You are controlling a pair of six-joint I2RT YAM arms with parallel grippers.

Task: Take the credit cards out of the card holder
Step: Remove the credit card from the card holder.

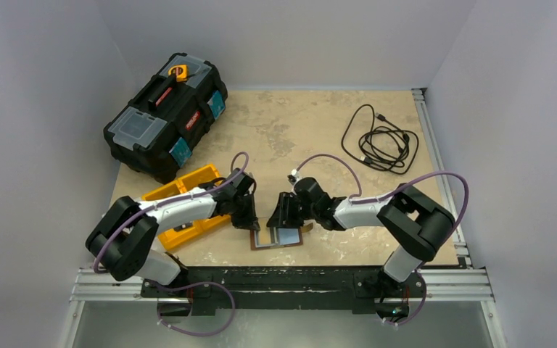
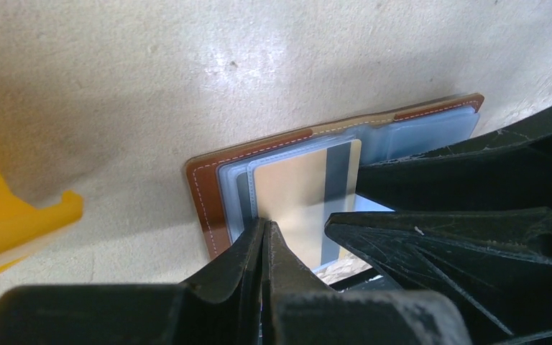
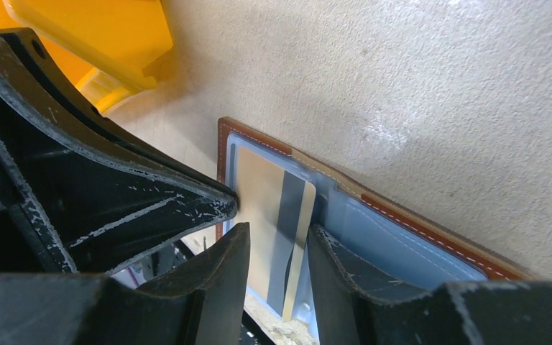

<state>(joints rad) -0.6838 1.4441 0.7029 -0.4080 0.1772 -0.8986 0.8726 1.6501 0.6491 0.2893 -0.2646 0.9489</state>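
Top external view: the card holder (image 1: 279,239) lies open and flat on the table (image 1: 319,130), close to the middle of the near edge and just right of the orange tray (image 1: 192,177). Both arms reach in over it, the left gripper (image 1: 250,221) and right gripper (image 1: 277,216) almost touching each other.

The left wrist view shows the left claw pressed together, its tips down at the near corner of a gold card (image 2: 295,194) with a dark stripe, where the clear sleeves (image 2: 233,183) begin. I cannot tell whether a thin film is caught between the tips.

In the right wrist view the right claw is spread partway, with the gold card lying in the gap. The card runs under one finger, and a sliver of pale lining shows beside the other, so no grip is made yet.

The step in hand looks like drawing this card out while the left arm pins the holder.

- The left tips should bear on sleeve or leather, not on the card, or the card will bind.
- The right claw needs to come down on the card's free end and close across its thin faces.
- The pull should run flat along the sleeve's mouth, since lifting early would flex the card or drag the holder.
- There is very little room between the two claws, so small, slow moves suit best.
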